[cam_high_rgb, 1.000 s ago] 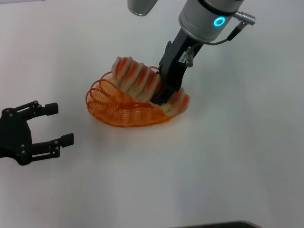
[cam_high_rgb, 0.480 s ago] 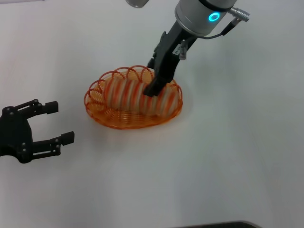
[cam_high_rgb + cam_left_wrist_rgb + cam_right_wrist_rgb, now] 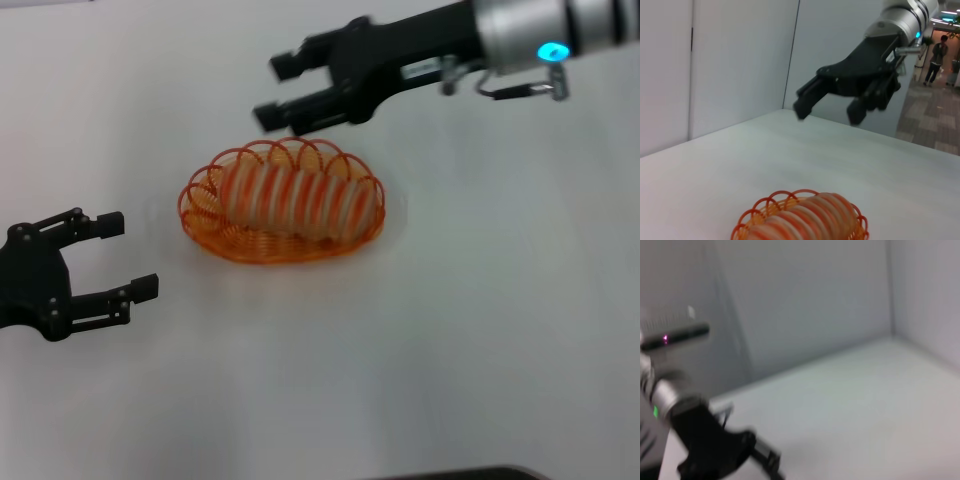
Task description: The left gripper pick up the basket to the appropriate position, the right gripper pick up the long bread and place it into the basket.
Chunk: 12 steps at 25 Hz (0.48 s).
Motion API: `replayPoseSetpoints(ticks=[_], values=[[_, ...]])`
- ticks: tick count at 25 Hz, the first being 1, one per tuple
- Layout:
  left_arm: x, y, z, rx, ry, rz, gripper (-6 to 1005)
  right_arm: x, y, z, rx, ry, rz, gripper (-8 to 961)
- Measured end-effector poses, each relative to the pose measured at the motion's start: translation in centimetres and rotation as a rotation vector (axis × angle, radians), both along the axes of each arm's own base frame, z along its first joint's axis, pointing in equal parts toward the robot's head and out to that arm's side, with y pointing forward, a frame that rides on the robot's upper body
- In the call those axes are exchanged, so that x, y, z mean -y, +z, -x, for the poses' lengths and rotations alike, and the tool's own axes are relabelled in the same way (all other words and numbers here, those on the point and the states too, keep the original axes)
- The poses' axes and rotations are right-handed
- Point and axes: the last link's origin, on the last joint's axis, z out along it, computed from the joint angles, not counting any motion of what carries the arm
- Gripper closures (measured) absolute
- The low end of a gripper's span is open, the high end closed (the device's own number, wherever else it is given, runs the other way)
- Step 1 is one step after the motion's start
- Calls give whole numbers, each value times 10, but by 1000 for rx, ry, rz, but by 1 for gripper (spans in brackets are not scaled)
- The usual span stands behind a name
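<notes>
The right gripper [image 3: 275,92] hangs above the basket [image 3: 210,235], fingers spread and holding nothing. The long bread [image 3: 290,200] lies inside that basket on the white table [image 3: 480,330]. The left gripper [image 3: 128,258] rests apart, open and empty.

This looks like a robot test cell set up inside a large public or commercial building, not a home or kitchen. The work surface is a plain, smooth white counter [image 3: 480,330] with no household fittings on it. Bare pale grey partition panels [image 3: 740,60] stand along its far edges, meeting at a corner, as in a screened-off trial booth. Past the end of the panels, the left wrist view opens onto a corridor with a brown patterned tiled floor [image 3: 935,120] and ceiling lights, where a person in dark clothes [image 3: 932,62] stands well away.
</notes>
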Motion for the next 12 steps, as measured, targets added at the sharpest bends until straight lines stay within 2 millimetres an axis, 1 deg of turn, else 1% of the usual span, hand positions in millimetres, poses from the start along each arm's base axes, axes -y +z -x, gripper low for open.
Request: replayPoseSetpoints(ticks=[1,3,4,5,6,9,12], values=[[0,0,0,1,3,0,149,5,5,-13,-50,-4,-37,178],[0,-1,1,1,7,0,149,15,10,-32,-105,-1,-91,178],[-1,-2,1,0,9,2,149,27,12,-51,-141,-11,-135,178],[-1,-2,1,-2,11,2,149,27,12,-51,-141,-11,-135,178],[-1,-2,2,-5,13,3,149,35,13,-63,-155,-26,-150,178],[-2,-1,4,-13,20,-3,149,58,8,-92,-180,-59,-167,178],[-2,-2,6,-25,33,-8,149,81,-2,-116,-200,-69,-163,178]])
